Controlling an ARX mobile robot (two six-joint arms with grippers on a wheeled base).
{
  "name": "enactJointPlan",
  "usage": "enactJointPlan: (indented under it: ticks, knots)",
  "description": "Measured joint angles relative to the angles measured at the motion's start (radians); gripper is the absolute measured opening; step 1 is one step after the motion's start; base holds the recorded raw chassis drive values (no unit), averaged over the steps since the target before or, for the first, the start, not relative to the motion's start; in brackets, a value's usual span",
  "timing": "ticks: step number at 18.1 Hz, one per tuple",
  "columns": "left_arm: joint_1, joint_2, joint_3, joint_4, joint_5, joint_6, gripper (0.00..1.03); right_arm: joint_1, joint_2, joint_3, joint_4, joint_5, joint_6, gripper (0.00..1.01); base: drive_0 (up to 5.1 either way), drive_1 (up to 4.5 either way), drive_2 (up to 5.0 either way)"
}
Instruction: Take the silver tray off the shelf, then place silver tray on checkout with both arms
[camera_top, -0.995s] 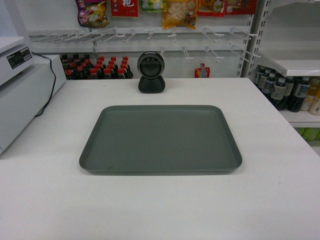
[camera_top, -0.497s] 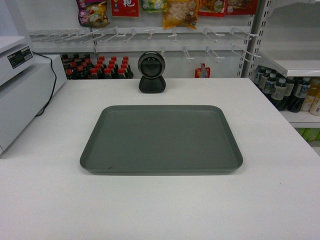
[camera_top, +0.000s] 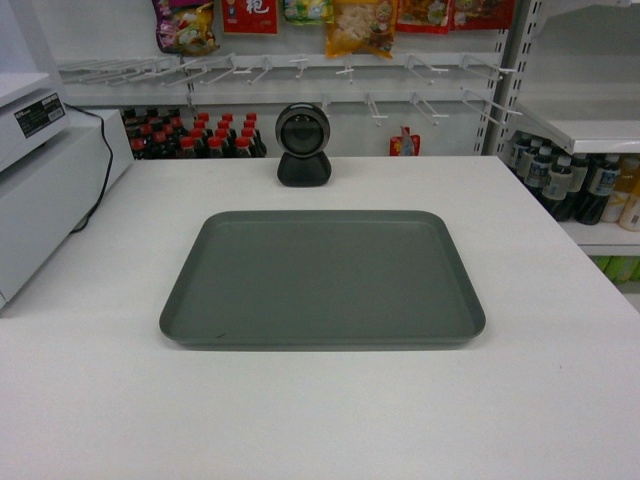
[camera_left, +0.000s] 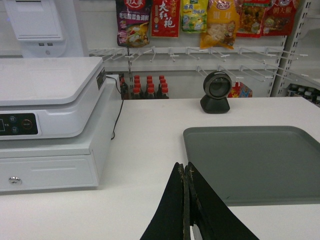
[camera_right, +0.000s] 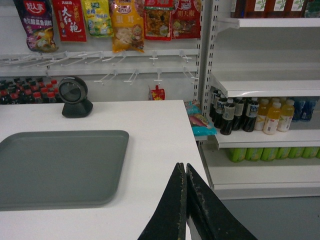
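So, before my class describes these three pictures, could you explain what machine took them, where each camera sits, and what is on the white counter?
A two-armed robot on wheels took them. One camera on its body looks forward at the broad white checkout counter. There the flat grey-green rectangular tray lies, nothing on it, with a round black scanner behind it. The other two cameras ride on the wrists. Each shows its own thin black gripper, left and right, fingers pressed together, holding nothing, beside the tray. A white cash register stands at the left.

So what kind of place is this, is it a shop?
Most likely a small shop's checkout. Snack packets hang on wall pegs, drink bottles fill the side shelves, and a cash register sits on the white counter beside a grey tray.
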Motion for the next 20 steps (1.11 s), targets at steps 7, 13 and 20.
enactJointPlan:
  ticks: [7, 13, 20]
  knots:
    - [0.000, -0.095, 0.000, -0.093, 0.000, 0.000, 0.01, 0.000, -0.108, 0.000, -0.103, 0.000, 0.000, 0.03, 0.0, 0.00, 0.0]
    - [-0.002, -0.346, 0.000, -0.360, 0.000, 0.000, 0.05, 0.000, -0.404, 0.000, -0.405, -0.003, -0.001, 0.07, 0.0, 0.00, 0.0]
    - [-0.002, -0.346, 0.000, -0.360, 0.002, 0.000, 0.32, 0.000, -0.404, 0.000, -0.410, -0.003, 0.000, 0.34, 0.0, 0.00, 0.0]
